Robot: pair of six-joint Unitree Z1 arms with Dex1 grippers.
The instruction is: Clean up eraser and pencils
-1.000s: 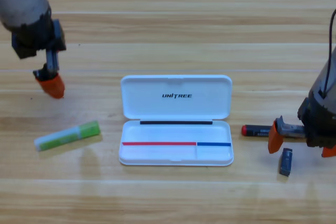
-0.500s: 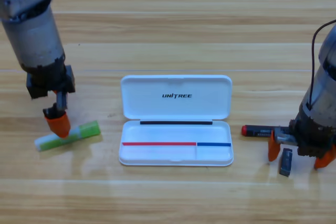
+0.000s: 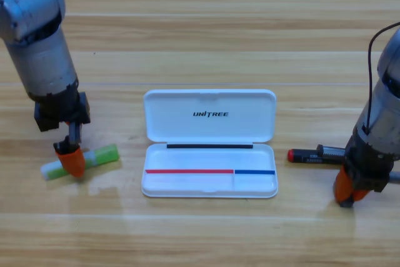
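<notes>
The white case lies open in the middle of the wooden table, its lid flat behind the tray. The tray holds neither pencil and no eraser.

The left gripper points straight down at the table, well to the left of the case. Its orange jaws sit on top of the lime green pencil, which lies flat and slightly tilted; the greener end sticks out to the right of the jaws and the pale end shows to their left. The jaws are wide open over the pencil and do not grip it.

The right gripper also points down, to the right of the case and near the front right corner of the tray. The black pencil with red ends lies flat just above and left of these jaws, its red tip close to the case's right edge and its far end running under the arm. The eraser is not visible; the jaws stand over the spot and hide it, so how far they are apart cannot be told.
</notes>
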